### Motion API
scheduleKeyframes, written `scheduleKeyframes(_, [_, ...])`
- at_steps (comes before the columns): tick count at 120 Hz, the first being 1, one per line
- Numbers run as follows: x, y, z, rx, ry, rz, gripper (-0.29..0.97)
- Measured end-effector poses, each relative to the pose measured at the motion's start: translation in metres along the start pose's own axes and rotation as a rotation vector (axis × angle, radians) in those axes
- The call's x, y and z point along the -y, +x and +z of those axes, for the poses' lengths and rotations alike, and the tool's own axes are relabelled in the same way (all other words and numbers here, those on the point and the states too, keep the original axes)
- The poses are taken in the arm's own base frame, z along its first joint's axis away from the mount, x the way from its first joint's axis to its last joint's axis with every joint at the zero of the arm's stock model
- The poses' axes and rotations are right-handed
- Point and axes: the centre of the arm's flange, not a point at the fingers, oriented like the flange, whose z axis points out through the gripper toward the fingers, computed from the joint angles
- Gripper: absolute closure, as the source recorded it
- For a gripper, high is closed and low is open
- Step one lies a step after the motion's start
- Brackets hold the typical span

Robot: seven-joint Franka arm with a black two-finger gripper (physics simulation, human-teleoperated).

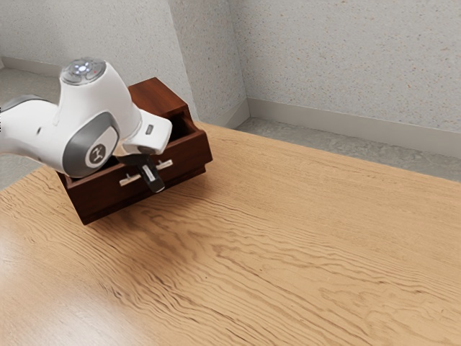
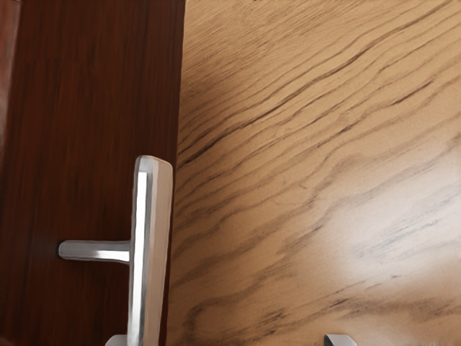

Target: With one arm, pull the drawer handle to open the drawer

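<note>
Grasp-and-pull step: our black two-finger tool [image 1: 153, 180] hangs at the brushed-silver bar handle [image 2: 150, 245] of the dark red-brown wooden drawer [image 1: 108, 191], seemingly released. The drawer stands partly out on the pale oak bench [image 1: 302, 238]. Next, we judge: clench, pull straight.

Bare simulated room: speckled walls [image 1: 324, 50], baseboard [image 1: 346, 124], grey floor [image 1: 403, 160], wooden table [image 1: 288, 252].

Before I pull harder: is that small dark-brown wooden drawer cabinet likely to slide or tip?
Probably slide rather than tip: the dark-brown wooden cabinet sits low and wide on the smooth wooden tabletop, with nothing visibly fixing it. It looks stiff, solid wood. Its silver bar handle is polished, so may be slippery.
</note>
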Motion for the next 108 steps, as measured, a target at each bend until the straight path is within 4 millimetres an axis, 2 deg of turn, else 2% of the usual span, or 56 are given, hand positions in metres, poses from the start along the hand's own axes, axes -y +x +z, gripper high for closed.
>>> scheduleKeyframes(32, [-0.028,0.007,-0.015,-0.012,0.007,0.013,0.37])
scheduleKeyframes(57, [-0.046,0.012,-0.018,-0.016,0.003,0.012,0.34])
scheduleKeyframes(80, [-0.052,0.008,-0.027,-0.019,0.014,0.001,0.37])
scheduleKeyframes(97, [-0.051,0.004,-0.059,-0.052,0.051,-0.013,0.36])
scheduleKeyframes(104, [-0.066,0.012,-0.079,-0.067,0.058,0.009,0.28])
scheduleKeyframes(108, [-0.076,0.021,-0.097,-0.087,0.034,0.002,0.23])
